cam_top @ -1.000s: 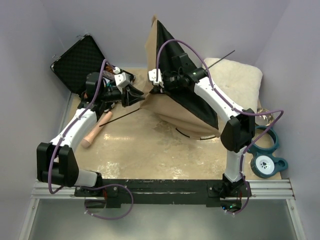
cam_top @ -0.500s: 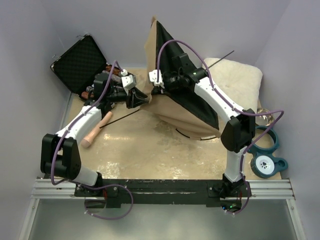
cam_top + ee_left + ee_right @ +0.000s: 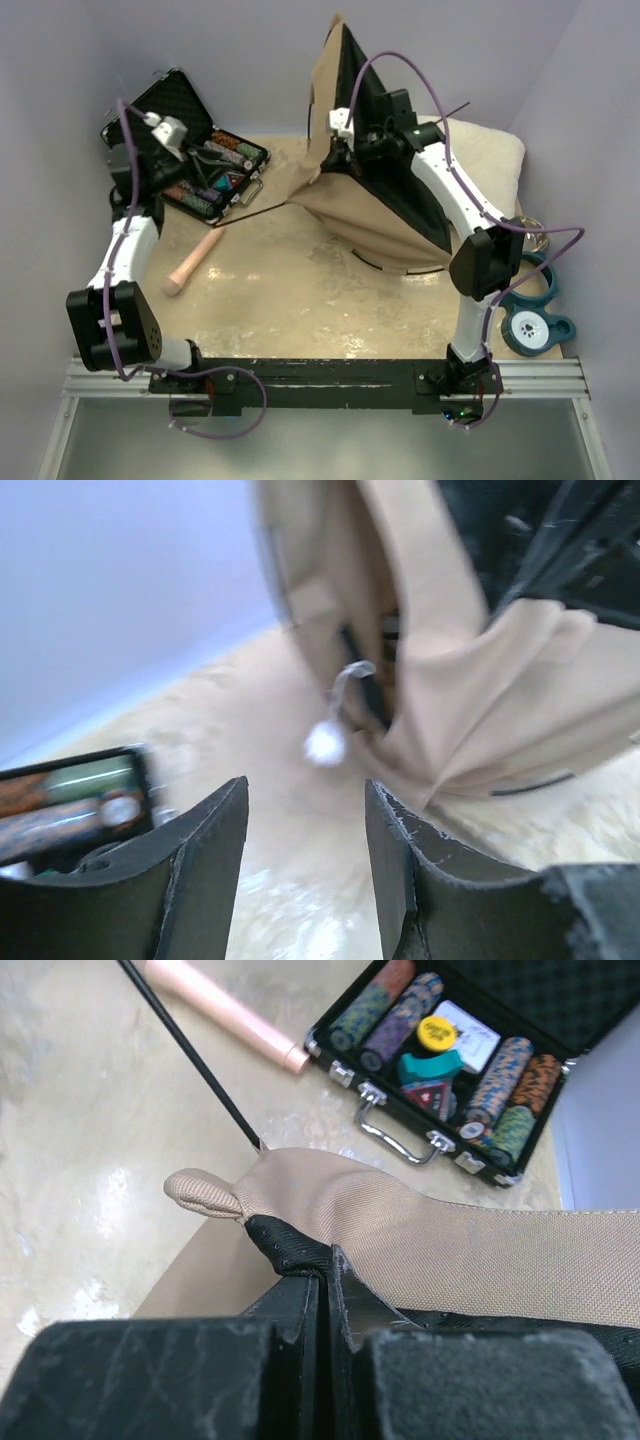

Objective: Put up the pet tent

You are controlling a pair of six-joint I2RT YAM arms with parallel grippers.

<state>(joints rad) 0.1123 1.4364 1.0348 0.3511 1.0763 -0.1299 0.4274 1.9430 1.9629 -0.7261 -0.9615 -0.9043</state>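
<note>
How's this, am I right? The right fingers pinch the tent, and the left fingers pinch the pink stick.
No. The right fingers pinch the tent, but the left fingers are open and hold nothing; the left wrist view shows it.

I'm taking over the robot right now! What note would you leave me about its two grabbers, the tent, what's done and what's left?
Left gripper: jaws open, empty, near the chip case, facing the pet tent.
Right gripper: jaws shut on a black-lined corner of the pet tent, holding it up.
Tent: slumped, next to the white cushion; a black pole pokes out by the corner loop; the pompom dangles.
Done: one corner lifted.
Left: probably seat the poles and stand the tent upright.
</note>
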